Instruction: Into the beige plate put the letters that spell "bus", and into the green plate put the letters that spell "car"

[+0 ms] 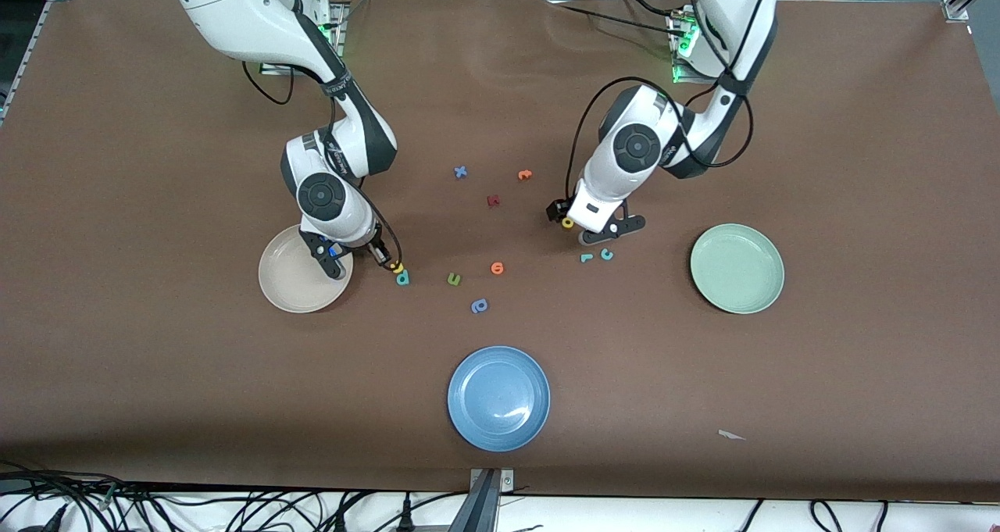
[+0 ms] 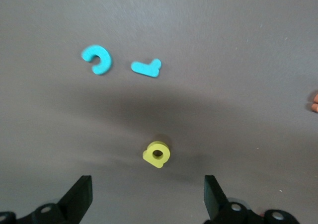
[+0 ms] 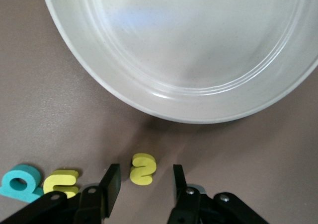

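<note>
Two tools working low over the desk (image 1: 859, 126). Right tool (image 3: 141, 184) is sitting partly closed, fingers (image 3: 112, 186) straddling the yellow "s" (image 3: 142, 169) without touching it; yellow "u" (image 3: 61, 182) and teal "b" (image 3: 20, 183) are lying just beside, at the beige plate (image 1: 283, 294)'s 3 o'clock in the front view. Left tool (image 2: 149, 196) is hanging released, fingers wide, over the yellow "a" (image 2: 157, 154). Teal "c" (image 2: 97, 59) and teal "r" (image 2: 146, 67) are lying close by on the desk, at the green plate (image 1: 737, 269)'s 9 o'clock. Both plates are holding no letters.
</note>
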Robot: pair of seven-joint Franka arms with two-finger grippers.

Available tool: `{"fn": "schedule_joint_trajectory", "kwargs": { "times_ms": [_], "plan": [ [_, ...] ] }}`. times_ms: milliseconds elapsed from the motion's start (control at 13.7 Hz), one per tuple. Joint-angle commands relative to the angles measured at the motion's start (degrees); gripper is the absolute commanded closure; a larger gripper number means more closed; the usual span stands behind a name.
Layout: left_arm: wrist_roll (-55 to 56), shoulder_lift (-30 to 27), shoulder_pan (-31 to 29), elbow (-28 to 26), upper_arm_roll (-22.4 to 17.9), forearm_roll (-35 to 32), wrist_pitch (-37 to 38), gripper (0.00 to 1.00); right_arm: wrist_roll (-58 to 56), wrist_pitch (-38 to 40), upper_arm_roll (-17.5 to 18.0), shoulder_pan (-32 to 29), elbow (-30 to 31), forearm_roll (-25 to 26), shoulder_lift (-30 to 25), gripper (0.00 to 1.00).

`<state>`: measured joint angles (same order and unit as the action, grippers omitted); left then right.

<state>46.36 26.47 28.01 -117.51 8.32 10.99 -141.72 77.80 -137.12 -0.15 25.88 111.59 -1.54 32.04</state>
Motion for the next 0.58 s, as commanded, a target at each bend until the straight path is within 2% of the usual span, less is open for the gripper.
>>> {"fn": "schedule_joint_trajectory", "kwargs": {
  "times_ms": [0,146,292,438,510],
  "plan": [
    [3.4,2.8,0.8,0.7,-0.7,-3.9,-2.6,0.04,1.4,-1.6,-0.3,0.6,1.3,1.0,-0.2,0.51],
    [5.1,3.7,0.8,1.1,-0.7,-7.0,-2.6,0.08,1.4,-1.8,-0.4,0.6,1.3,1.1,-0.1,0.54],
    [5.1,4.4,0.7,1.6,-0.7,-7.2,-2.6,0.13,1.4,-2.5,-0.4,0.6,1.3,1.1,0.5,0.56],
    [5.3,5.3,0.8,3.2,-0.7,-7.0,-2.6,0.14,1.3,-2.5,-0.4,0.6,1.3,1.1,0.4,0.72],
    [6.2,6.0,0.8,4.4,-0.7,-7.1,-2.6,0.17,1.2,-2.4,-0.4,0.6,1.3,1.1,0.4,0.88]
  ]
}}
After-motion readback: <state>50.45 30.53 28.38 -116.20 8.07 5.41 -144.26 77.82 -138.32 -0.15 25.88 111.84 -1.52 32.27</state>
